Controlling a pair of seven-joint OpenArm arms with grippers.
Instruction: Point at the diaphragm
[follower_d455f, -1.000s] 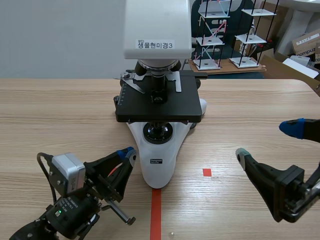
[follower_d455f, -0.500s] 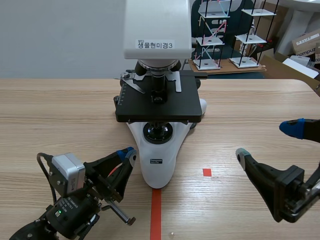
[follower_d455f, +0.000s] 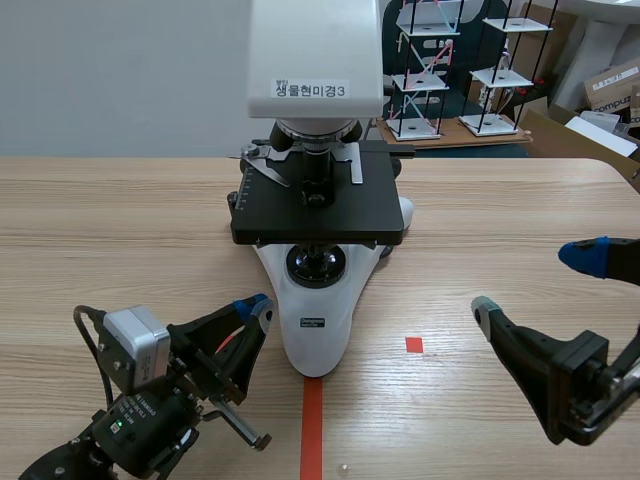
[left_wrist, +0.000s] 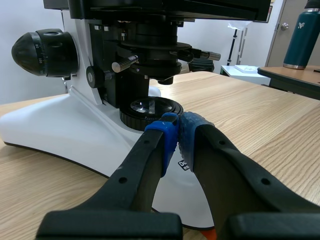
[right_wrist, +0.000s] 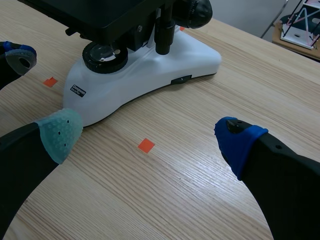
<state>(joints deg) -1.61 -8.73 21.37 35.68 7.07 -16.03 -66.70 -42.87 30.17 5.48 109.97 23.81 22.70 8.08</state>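
Scene view: nothing had shifted since the frame before. One microscope (follower_d455f: 318, 200) stood mid-table (follower_d455f: 100, 220). Two arms lay low at the near edge, the left gripper (follower_d455f: 258, 306) just beside the microscope and the right gripper (follower_d455f: 535, 282) well apart from it. Left wrist view: pads (left_wrist: 167, 132) pressed together, tips near the diaphragm (left_wrist: 152, 60) under the stage (left_wrist: 165, 5). Right wrist view: fingers (right_wrist: 60, 135) spread wide.
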